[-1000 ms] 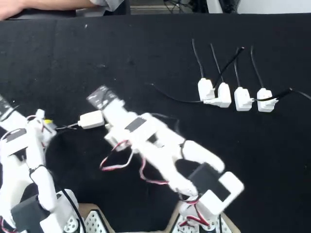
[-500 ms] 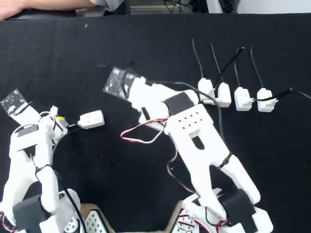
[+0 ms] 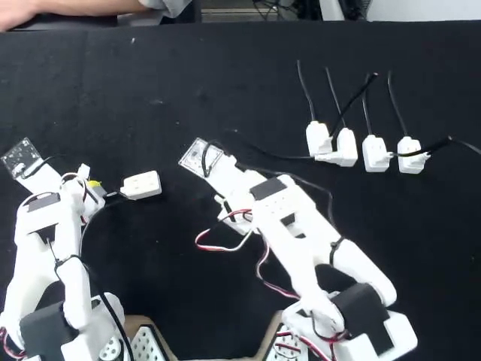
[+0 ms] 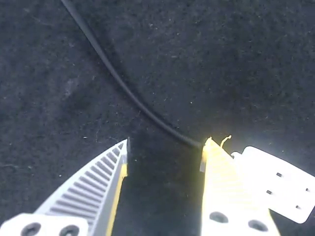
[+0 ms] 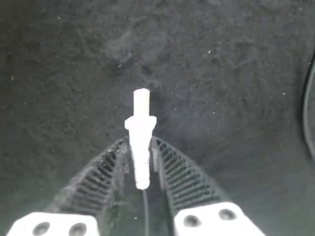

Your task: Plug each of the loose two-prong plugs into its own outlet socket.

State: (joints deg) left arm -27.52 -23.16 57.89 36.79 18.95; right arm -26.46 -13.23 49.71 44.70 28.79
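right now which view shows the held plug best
Right wrist view: the plug sits clamped in the right gripper, close up. In the high view the gripper hides it; the left wrist view faces an outlet socket.

white two-prong plug (image 5: pixel 141 129) rear half buried between right gripper's (image 5: pixel 140 142) ribbed jaws, prongs edge-on so count unreadable, white flat outlet socket (image 4: pixel 274 183) cut off at view's edge, thin black cable (image 4: pixel 118 78) end hidden behind left gripper's (image 4: pixel 166 142) jaw
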